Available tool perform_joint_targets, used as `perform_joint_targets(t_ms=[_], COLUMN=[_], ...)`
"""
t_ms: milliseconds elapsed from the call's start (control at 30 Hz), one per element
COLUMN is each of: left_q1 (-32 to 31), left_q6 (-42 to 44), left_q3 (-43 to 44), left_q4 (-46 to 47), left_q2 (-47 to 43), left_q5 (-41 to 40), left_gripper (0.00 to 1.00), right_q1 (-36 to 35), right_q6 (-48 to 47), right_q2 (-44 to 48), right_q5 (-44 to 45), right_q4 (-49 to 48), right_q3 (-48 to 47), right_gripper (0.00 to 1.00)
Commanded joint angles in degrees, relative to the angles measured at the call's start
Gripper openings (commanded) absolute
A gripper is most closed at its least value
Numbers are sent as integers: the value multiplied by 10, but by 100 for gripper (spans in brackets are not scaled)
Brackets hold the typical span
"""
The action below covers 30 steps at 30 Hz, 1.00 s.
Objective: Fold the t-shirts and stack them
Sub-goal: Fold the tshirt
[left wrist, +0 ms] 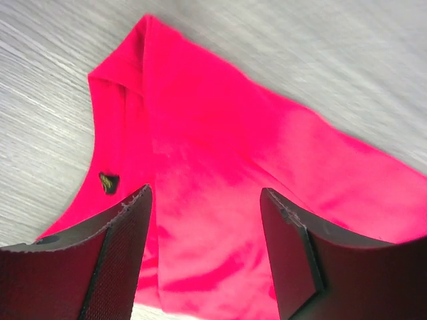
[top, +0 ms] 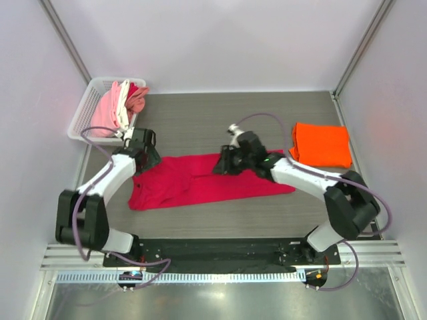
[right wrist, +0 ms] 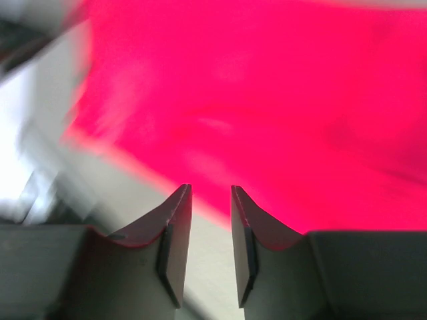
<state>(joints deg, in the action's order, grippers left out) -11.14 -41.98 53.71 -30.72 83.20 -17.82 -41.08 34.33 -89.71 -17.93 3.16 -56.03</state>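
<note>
The crimson t-shirt (top: 200, 181) lies spread lengthwise on the table's middle. My left gripper (top: 148, 159) hovers over its left end. In the left wrist view the jaws (left wrist: 205, 193) stand wide open and empty above the cloth (left wrist: 220, 153), with the dark neck label (left wrist: 108, 181) by the left finger. My right gripper (top: 223, 163) is at the shirt's far edge near the middle. In the right wrist view its jaws (right wrist: 210, 188) are open by a narrow gap, empty, over the cloth's edge (right wrist: 267, 100). The orange t-shirt (top: 321, 145) lies folded at the right.
A white basket (top: 85, 110) stands at the far left corner with pink (top: 105, 112) and white (top: 123, 100) shirts bundled in it. White walls close in the table on three sides. The arm bases sit on a black rail (top: 213, 252) at the near edge.
</note>
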Motion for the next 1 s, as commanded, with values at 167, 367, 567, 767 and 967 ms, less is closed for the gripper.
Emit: perform_joint_targets(t_ms=[167,367,567,767,967], left_q1=[-43,-45,-45,-44,-49], left_q6=[-30,-79,-107,-99,-73], left_q3=[-75,-86,-84,-39,45], left_q4=[67,33,22,15,2], left_q2=[-146,-136,-69,38,156], left_q5=[-11,50,24,10,28], left_gripper=[70,69,73,73,70], right_q1=[193,235,236,235,218], right_q6=[13,-6,-29,-36,-31], right_q2=[103,46,-40,-154,-148], right_q5=[284,330,378,398,400], right_q4=[153,186,210,245,255], right_q3=[77,24,-48,-106,-51], right_gripper=[32,28,27,17,1])
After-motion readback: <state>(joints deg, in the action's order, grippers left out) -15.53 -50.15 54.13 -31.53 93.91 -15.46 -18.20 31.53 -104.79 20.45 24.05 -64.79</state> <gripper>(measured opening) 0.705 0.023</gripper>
